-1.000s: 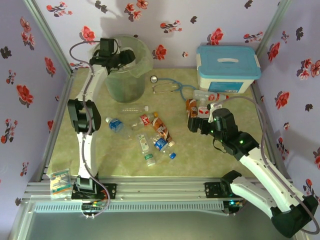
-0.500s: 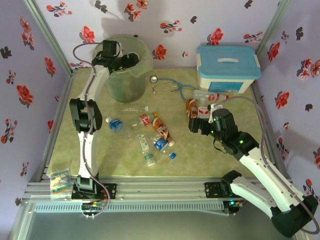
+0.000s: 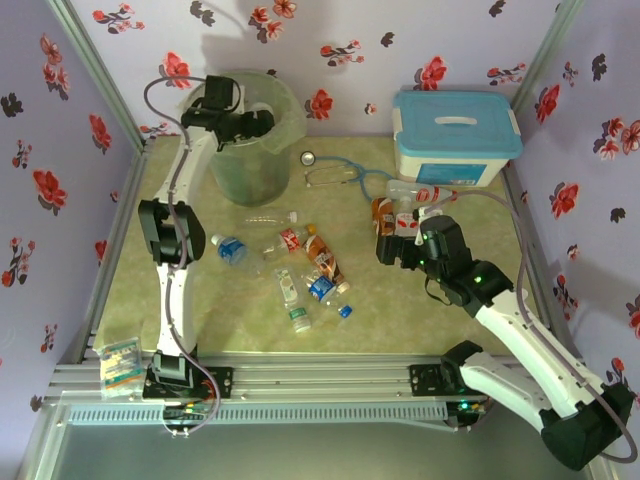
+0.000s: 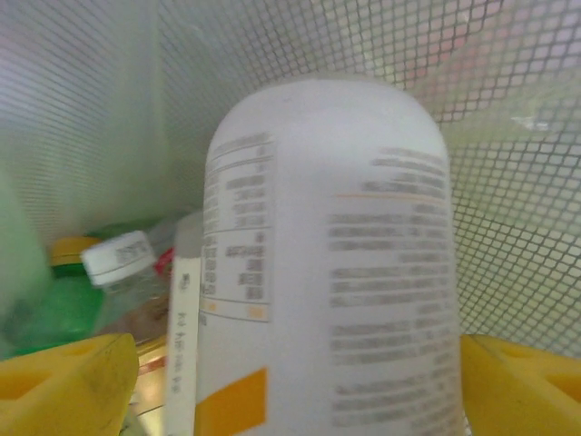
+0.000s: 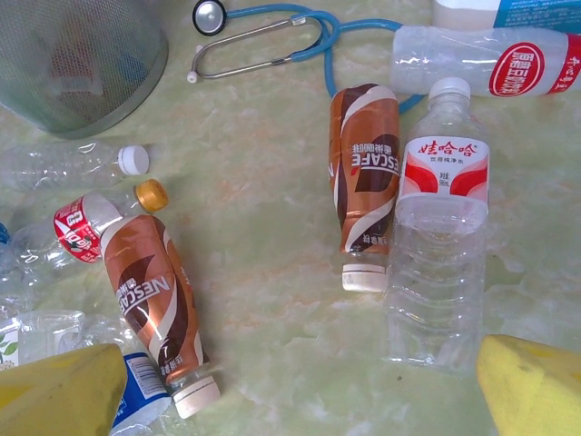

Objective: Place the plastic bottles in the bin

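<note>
My left gripper (image 3: 252, 121) hangs over the mouth of the bin (image 3: 250, 165). Its jaws are open, and a white bottle with an orange label (image 4: 327, 263) sits loose between the yellow fingertips (image 4: 68, 381), with a gap on its left side. Below it, other bottles (image 4: 118, 259) lie inside the bin's mesh wall (image 4: 517, 136). My right gripper (image 3: 392, 250) hovers open and empty above the table. Just ahead of it lie a brown Nescafe bottle (image 5: 365, 173) and a clear red-labelled bottle (image 5: 440, 236). Several more bottles (image 3: 315, 265) are scattered mid-table.
A blue-tubed stethoscope (image 3: 335, 175) lies between the bin and a white box with a light-blue lid (image 3: 455, 135). A third clear bottle (image 5: 490, 62) rests against that box. A small packet (image 3: 120, 360) sits at the near left edge. Floral walls close in three sides.
The left gripper's jaws have opened over the bin, loosening the white bottle, and the arm shifted slightly. The right arm has barely moved.
</note>
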Robot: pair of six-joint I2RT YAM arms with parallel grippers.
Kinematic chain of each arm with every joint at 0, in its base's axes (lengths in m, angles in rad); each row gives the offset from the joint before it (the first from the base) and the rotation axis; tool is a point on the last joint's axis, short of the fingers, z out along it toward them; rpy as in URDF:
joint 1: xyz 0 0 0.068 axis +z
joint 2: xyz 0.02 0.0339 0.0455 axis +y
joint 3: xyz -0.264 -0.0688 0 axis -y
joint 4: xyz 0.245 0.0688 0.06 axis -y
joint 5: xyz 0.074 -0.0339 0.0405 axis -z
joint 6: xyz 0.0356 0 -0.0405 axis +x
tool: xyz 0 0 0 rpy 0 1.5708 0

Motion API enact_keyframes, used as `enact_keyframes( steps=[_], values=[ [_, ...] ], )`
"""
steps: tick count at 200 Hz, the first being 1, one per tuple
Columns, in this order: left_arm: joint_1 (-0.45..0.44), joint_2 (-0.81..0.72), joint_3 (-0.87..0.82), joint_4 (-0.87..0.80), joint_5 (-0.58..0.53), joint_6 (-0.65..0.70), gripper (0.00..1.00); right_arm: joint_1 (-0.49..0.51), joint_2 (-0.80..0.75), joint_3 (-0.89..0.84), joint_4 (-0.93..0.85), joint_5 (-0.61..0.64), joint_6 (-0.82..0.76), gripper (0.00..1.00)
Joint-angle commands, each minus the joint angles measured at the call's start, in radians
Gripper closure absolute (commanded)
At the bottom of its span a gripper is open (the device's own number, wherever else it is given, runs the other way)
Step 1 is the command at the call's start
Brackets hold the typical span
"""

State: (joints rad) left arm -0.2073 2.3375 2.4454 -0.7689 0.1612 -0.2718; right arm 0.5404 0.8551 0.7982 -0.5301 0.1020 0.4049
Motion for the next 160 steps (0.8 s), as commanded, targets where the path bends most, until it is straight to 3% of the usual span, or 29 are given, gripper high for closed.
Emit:
enact_keyframes(
  steps=[1, 60, 90, 113, 160],
  values=[
    [-0.012, -0.017, 0.070, -0.142, -0.154, 0.147, 0.11, -0.005, 0.003, 0.004, 0.004, 0.014, 0.002, 0.01],
    [-0.023, -0.038, 0.118, -0.251, -0.416, 0.296, 0.13, -0.005, 0.028, 0.018, 0.022, -0.002, 0.000, 0.01],
    [-0.023, -0.058, 0.153, -0.247, -0.484, 0.330, 0.10, -0.005, 0.038, 0.025, 0.025, 0.000, -0.003, 0.01],
    [-0.021, -0.073, 0.159, -0.230, -0.466, 0.330, 0.09, -0.005, 0.047, 0.030, 0.030, 0.003, -0.004, 0.01],
    [-0.011, -0.132, 0.094, -0.174, -0.236, 0.246, 0.11, -0.026, 0.048, 0.048, 0.007, 0.054, 0.015, 0.03]
  ],
)
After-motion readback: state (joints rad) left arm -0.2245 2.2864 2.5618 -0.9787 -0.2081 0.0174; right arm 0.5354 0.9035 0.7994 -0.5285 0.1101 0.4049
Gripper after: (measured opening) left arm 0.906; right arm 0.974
